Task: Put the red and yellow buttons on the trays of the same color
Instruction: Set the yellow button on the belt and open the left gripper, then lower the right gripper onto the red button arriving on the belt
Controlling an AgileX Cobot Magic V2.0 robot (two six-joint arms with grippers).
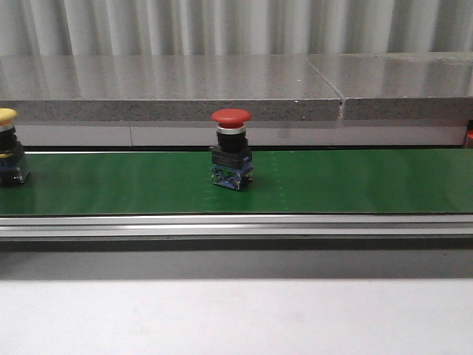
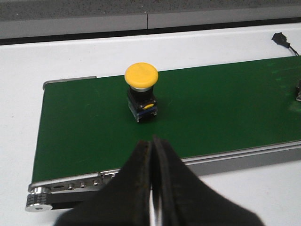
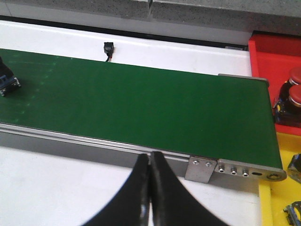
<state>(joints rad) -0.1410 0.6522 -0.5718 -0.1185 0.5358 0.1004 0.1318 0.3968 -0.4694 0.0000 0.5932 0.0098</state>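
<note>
Front view: conveyor belt (image 1: 332,181) runs across the scene, carrying the red button (image 1: 231,149) upright near its middle and the yellow button (image 1: 9,146) at the left edge, partly cut off by the frame. Both stand cap-up on their contact blocks, which probably suits a grasp from the side. Neither arm nor any tray is clearly visible here; a small red sliver at the far right edge cannot be identified.

Left wrist view: left gripper (image 2: 151,188) hangs over the near rail of the belt, jaws pressed together and holding nothing. The yellow button stands on the belt beyond the fingertips, well apart from them. At the right edge a dark object is cut off, presumably the red button's base.

Right wrist view: right gripper (image 3: 149,188) likewise has its jaws together and empty, poised above the near rail by the belt's end. The red tray (image 3: 263,56) lies past that end and already holds red-capped buttons (image 3: 294,87); the yellow tray (image 3: 282,150) adjoins it, its contents only partly in frame and hard to identify. The tray positions suggest buttons are lifted off near the belt's end.
</note>
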